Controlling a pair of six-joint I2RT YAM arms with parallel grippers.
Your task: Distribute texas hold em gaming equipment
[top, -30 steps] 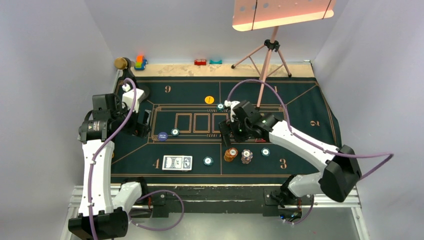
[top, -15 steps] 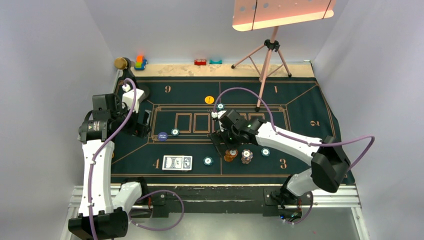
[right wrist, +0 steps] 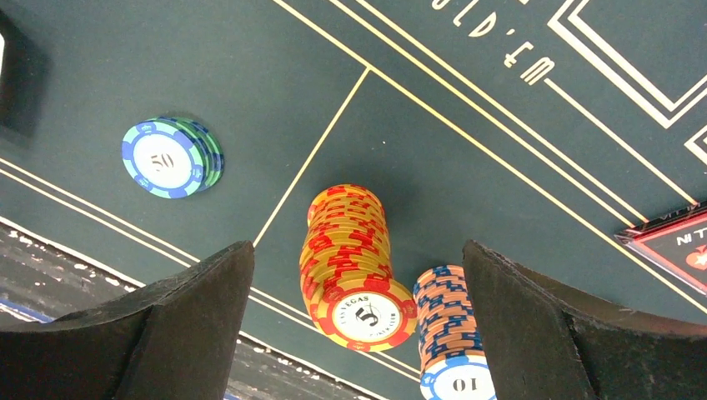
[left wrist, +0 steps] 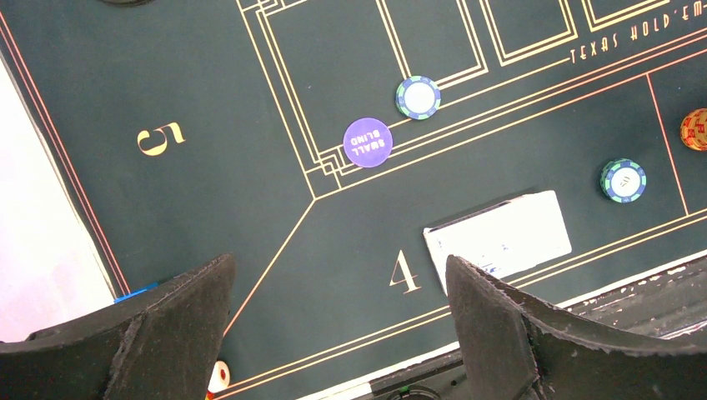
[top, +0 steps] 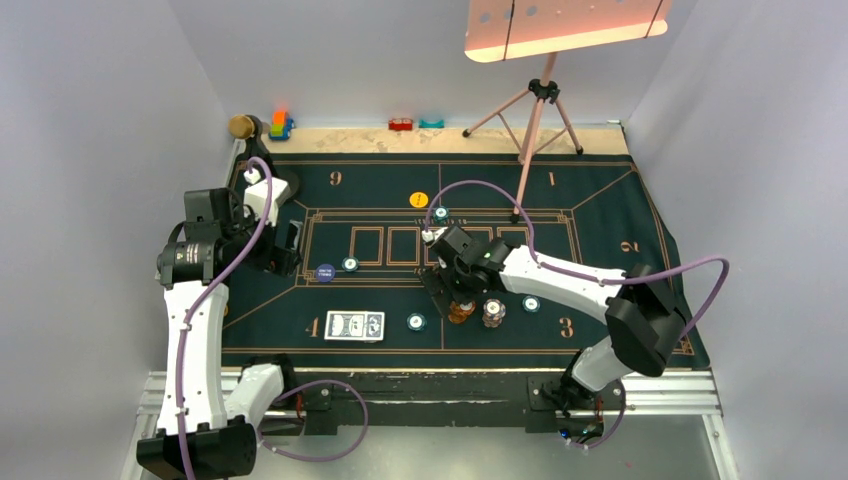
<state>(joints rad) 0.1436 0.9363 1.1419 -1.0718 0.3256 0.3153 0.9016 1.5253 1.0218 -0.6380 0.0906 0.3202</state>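
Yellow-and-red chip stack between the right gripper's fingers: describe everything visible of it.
The yellow-and-red chip stack is a tall column of many round chips, yellow with red edge blocks. The top chip has a white centre reading 5. It stands upright, its edges slightly uneven, on the green felt mat. A peach-and-blue stack marked 10 stands close beside it; whether they touch cannot be judged. The open right gripper straddles it, with its fingers clear of the stack on both sides.
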